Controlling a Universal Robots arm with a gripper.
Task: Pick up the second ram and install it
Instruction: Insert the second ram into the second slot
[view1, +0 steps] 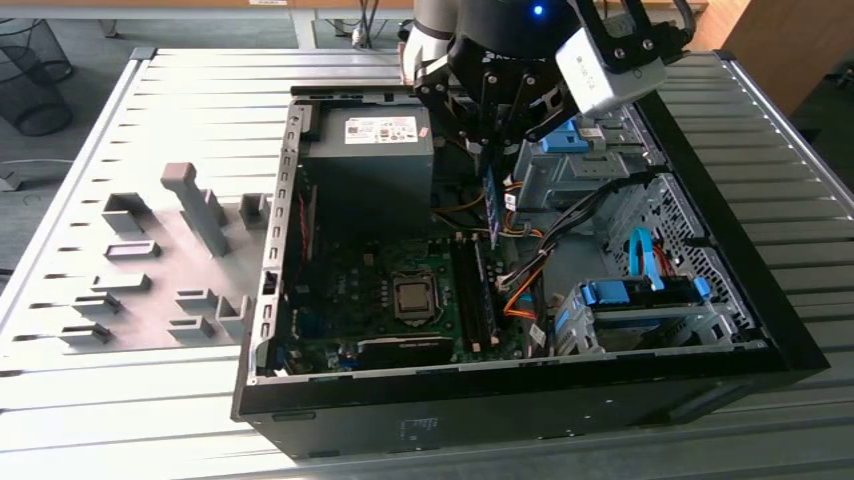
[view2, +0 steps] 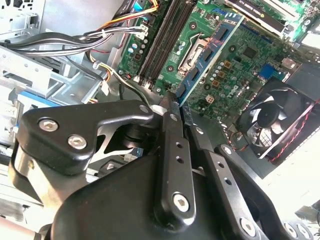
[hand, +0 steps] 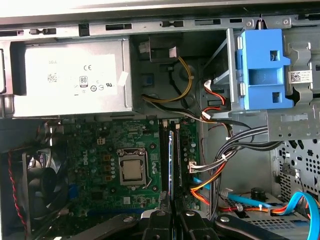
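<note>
The claw (view1: 491, 150) is clenching the second ram (view1: 493, 205) edge-down, hanging well above the black memory slots (view1: 477, 285) below it. If the stick is tilting in the grip, it risks missing the slot or snagging the orange cables (view1: 523, 285) beside it.

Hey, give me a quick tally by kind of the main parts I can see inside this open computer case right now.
Memory stick held by the gripper: 1
Power supply: 1
Case fan: 1
Processor socket: 1
Blue drive carriers: 2
Total: 6
</note>
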